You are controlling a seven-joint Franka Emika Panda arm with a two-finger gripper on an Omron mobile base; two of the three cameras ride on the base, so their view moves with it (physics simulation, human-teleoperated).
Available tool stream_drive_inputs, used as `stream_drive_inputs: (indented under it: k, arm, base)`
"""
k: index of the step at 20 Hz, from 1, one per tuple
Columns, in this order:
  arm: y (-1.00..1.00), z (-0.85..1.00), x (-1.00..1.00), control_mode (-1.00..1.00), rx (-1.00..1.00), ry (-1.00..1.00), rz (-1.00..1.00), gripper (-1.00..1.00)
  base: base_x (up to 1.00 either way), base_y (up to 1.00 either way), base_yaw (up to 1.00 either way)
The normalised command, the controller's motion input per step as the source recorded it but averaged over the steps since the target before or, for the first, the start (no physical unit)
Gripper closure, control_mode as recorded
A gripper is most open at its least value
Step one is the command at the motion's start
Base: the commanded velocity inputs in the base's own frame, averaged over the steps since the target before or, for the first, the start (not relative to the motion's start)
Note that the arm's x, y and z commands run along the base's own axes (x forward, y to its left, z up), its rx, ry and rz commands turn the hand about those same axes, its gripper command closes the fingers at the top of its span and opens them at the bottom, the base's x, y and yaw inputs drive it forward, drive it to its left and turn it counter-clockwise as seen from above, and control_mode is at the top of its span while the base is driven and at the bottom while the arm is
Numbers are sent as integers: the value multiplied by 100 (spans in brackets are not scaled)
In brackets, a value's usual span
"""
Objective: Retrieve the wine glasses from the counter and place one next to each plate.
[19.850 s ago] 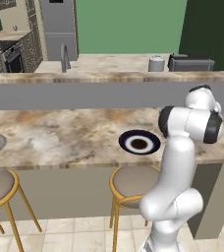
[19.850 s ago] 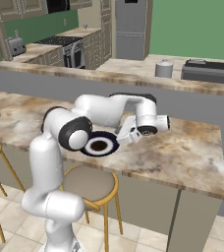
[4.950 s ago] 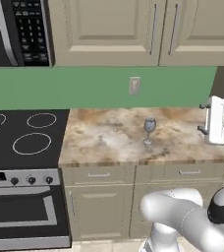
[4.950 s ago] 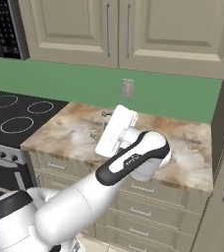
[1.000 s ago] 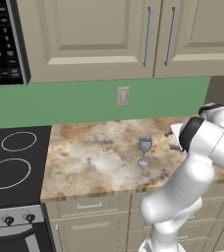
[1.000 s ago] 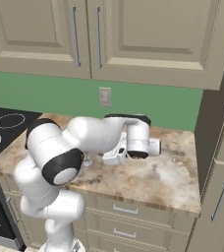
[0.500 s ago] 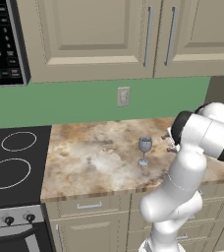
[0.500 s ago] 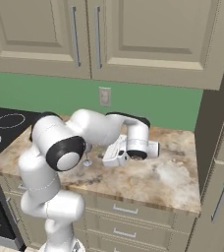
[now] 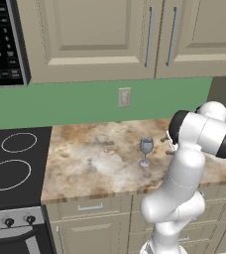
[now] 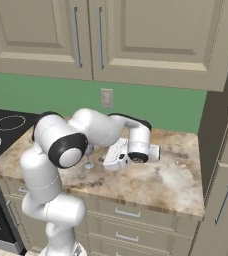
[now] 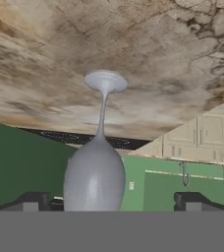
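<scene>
One wine glass [image 9: 145,151] of grey-blue glass stands upright on the tan-brown stone counter [image 9: 95,163]. My gripper [image 9: 167,145] is just to its right, low over the worktop, partly hidden by my own arm. From the right base view the gripper [image 10: 106,161] points left at the glass [image 10: 88,159], which my arm half covers. The hand view is rolled over: the wine glass [image 11: 95,172] hangs foot-up, its bowl between my two fingertips [image 11: 31,200], not touched. The gripper [image 11: 111,202] is open. The plates are out of view.
A black stove top [image 9: 11,168] adjoins the counter on the left, with a microwave [image 9: 3,44] above it. Beige wall cabinets [image 9: 135,34] hang over a green wall with an outlet [image 9: 125,96]. A tall dark panel [image 10: 216,125] closes the counter's right end.
My arm has folded in and the hand has slid left and lower toward the wine glass. The glass has not moved, and the jaws have stayed wide.
</scene>
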Motion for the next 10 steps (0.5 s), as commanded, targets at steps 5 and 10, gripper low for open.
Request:
stream_drive_inputs:
  k: [5,10]
  arm:
    - [29,-9,0,-100,0,1,0,-100]
    - [12,-11,4,-100,0,2,0,-100]
  base:
    - [0,0,0]
    - [0,0,0]
